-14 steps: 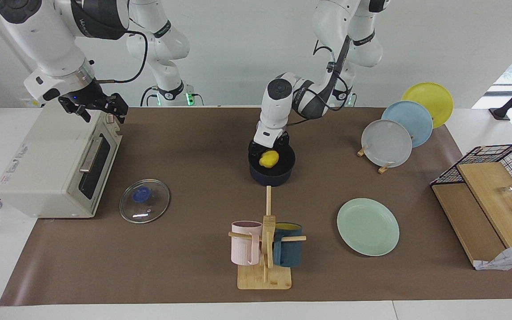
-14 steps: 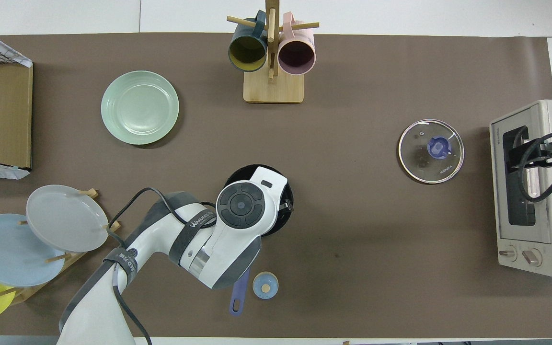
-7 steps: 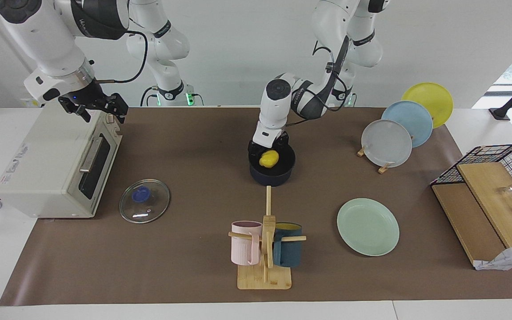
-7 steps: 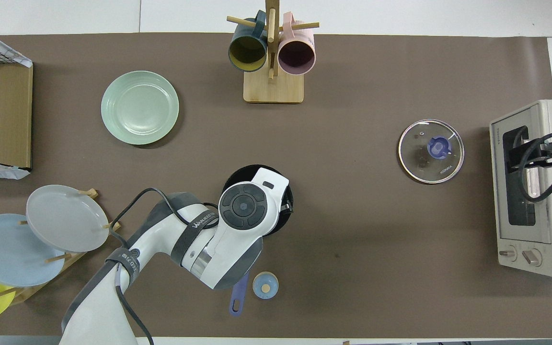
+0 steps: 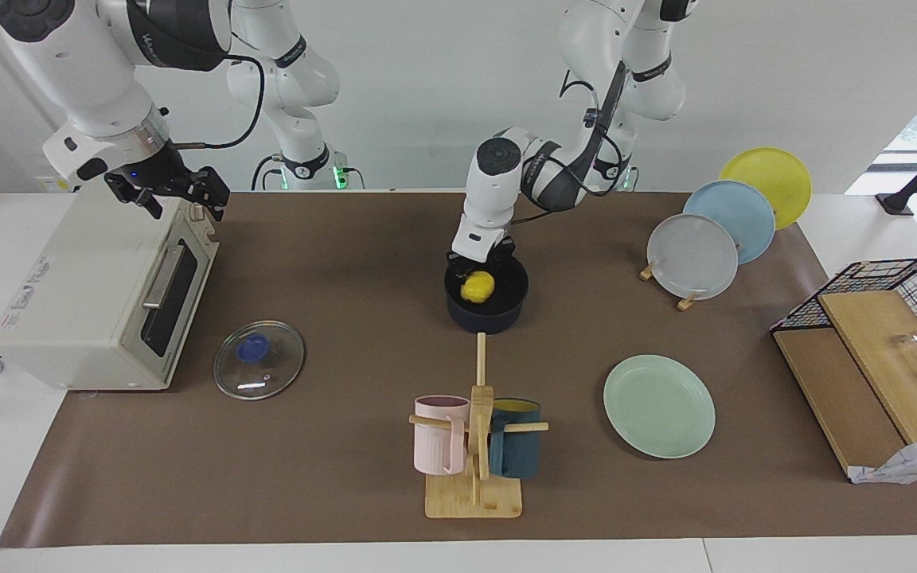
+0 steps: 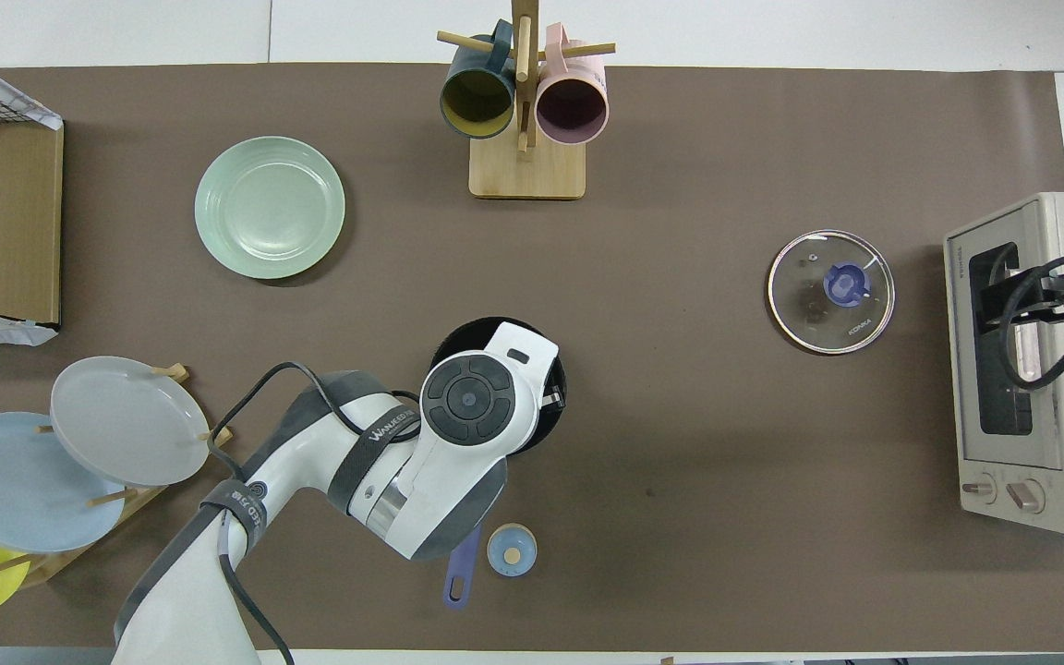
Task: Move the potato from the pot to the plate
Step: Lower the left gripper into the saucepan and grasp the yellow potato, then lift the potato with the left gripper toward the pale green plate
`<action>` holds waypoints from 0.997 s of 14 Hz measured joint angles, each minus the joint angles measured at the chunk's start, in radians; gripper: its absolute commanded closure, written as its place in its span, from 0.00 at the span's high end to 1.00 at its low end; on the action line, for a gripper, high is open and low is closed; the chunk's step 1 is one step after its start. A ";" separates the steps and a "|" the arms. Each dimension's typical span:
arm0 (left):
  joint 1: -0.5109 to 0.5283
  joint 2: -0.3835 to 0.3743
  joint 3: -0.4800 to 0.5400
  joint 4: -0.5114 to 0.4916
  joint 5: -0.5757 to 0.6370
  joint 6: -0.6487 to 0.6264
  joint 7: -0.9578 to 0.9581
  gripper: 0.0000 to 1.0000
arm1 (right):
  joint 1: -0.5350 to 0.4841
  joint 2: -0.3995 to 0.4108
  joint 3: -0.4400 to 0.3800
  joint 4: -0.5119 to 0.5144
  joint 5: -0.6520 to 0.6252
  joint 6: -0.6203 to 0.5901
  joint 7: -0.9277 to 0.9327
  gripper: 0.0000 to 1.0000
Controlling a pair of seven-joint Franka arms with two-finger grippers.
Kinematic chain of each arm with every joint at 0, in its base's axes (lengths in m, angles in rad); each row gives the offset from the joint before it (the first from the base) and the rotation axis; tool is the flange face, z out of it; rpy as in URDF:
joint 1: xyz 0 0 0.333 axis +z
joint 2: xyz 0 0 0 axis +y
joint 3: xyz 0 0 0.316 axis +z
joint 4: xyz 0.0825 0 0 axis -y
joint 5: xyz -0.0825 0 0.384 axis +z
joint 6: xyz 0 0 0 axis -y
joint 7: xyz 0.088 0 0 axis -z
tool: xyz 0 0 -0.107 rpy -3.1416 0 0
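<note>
Facing view: the left gripper reaches down into the pot, and its fingers are clamped on the potato, which sits inside the pot's rim. The pot stands mid-table, nearer to the robots than the mug rack. The plate lies flat and bare, toward the left arm's end of the table and farther from the robots than the pot. The right gripper waits over the top front edge of the oven with its fingers spread wide and nothing between them. A glass lid lies in front of the oven. Three plates stand in a plate rack toward the left arm's end, with a wire basket at that end.

Overhead view: the left arm's wrist covers most of the pot, so neither potato nor fingertips show here; only this view gives the pot's handle, pointing toward the robots, and a small round blue cap just beside it. The plate appears well apart from the pot. Of the right arm only cables and dark parts show over the oven; its fingers cannot be read from here. The lid lies between pot and oven.
</note>
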 measured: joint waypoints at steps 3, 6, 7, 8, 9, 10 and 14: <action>0.000 0.000 0.001 0.000 0.000 0.000 0.000 0.00 | 0.000 0.000 0.000 0.000 0.000 0.000 0.000 1.00; 0.000 0.000 0.003 0.001 0.000 0.001 0.000 0.00 | 0.000 0.000 0.000 0.000 0.000 0.000 0.000 1.00; 0.000 0.000 0.005 0.002 0.000 0.002 0.000 0.00 | 0.000 0.000 0.000 0.000 0.000 0.000 0.000 1.00; 0.000 0.000 0.008 0.004 0.000 0.002 0.000 0.00 | 0.000 0.000 0.000 0.000 0.000 0.000 0.000 1.00; 0.000 0.000 0.011 0.007 0.000 0.002 0.000 0.00 | 0.000 0.000 0.000 0.000 0.000 0.000 0.000 1.00; 0.000 0.000 0.013 0.012 0.000 0.002 0.000 0.00 | 0.000 0.000 0.000 0.000 0.000 0.000 0.000 1.00; 0.002 -0.015 0.020 0.026 0.000 -0.002 0.000 0.00 | 0.000 0.000 0.000 0.000 0.000 0.000 0.000 1.00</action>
